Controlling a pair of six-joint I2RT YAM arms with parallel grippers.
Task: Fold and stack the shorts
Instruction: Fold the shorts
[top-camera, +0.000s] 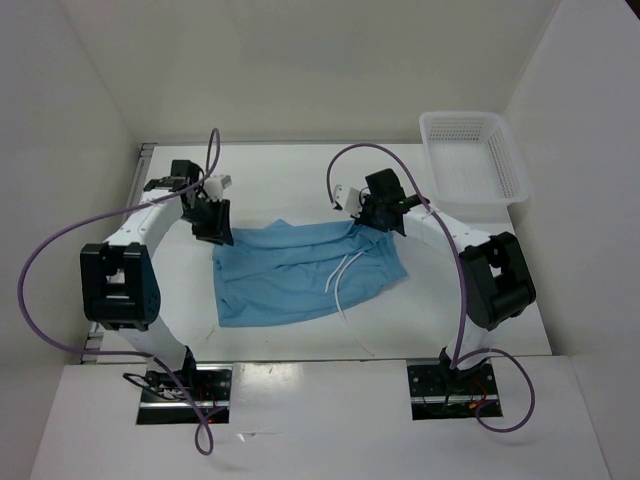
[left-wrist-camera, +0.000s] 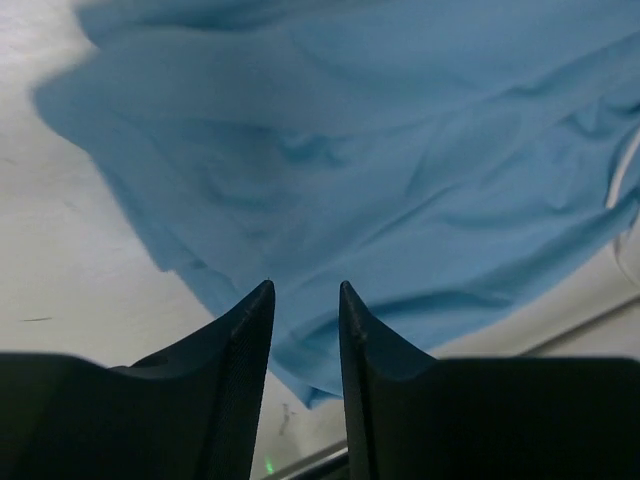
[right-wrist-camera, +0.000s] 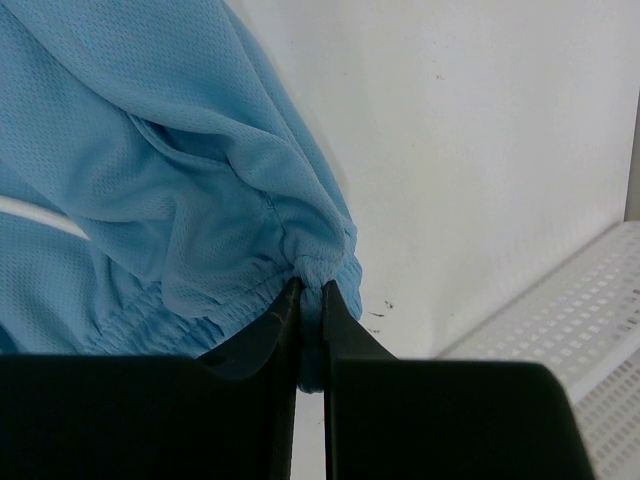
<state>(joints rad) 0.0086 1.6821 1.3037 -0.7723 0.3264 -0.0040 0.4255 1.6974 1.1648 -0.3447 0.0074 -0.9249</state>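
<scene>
- White bench (top-camera: 300, 170), blue shorts (top-camera: 290, 275) spread at centre.
- Left fingers (left-wrist-camera: 245, 345) apart, empty, at ten o'clock; right fingers (right-wrist-camera: 345, 335) pinch the waistband (right-wrist-camera: 250, 275) at two o'clock.
- Lay that corner flat before releasing.

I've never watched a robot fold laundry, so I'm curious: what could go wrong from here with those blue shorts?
Only the right hand pinches the shorts, by a small bit of waistband; the left hand is open, holding nothing. A pull now might drag the cloth lopsided or slip free. The loose white drawstring trails beyond the cloth and could snag or stick out of the fold.
</scene>
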